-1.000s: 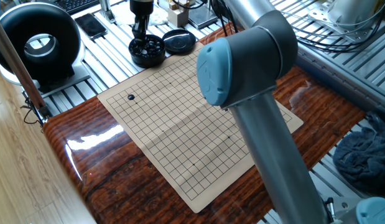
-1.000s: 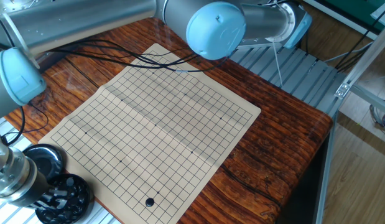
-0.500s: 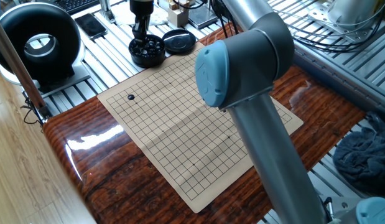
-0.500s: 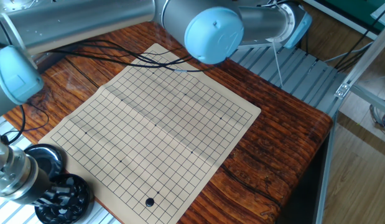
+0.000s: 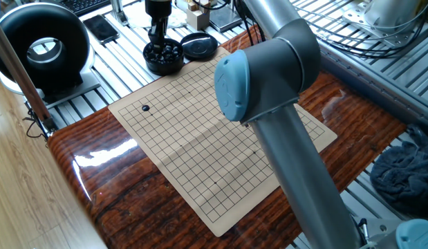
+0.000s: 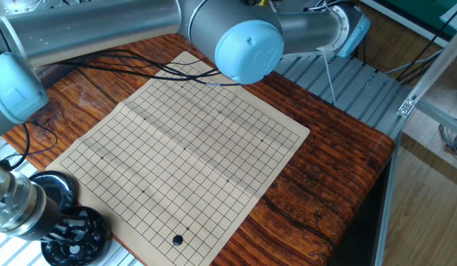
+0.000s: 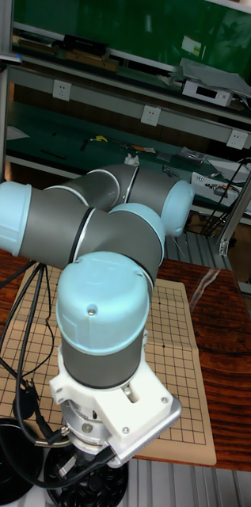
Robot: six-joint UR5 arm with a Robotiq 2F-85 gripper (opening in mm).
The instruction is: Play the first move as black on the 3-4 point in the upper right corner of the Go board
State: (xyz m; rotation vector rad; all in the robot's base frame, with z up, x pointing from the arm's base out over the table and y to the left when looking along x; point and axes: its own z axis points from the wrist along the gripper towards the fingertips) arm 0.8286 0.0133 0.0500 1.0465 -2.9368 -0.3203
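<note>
The gripper (image 5: 156,36) dips into the round black bowl of stones (image 5: 163,57) off the board's edge; finger state unclear.

Counts of the items visible at the Go table.

One Go board (image 5: 220,135) lies on one wooden table (image 5: 110,181). One black stone (image 5: 146,108) sits on the board's grid, also seen in the other fixed view (image 6: 177,239). One open bowl of black stones (image 5: 164,57) stands past the board's edge; the stones inside are too many and too dark to count. One black lid (image 5: 199,45) lies beside the bowl. One robot arm (image 5: 269,83) reaches across, carrying one gripper (image 5: 155,32). Off the table: one round black ring-shaped device (image 5: 41,47), one dark phone-like slab (image 5: 101,27), and one heap of dark cloth (image 5: 406,173).
</note>
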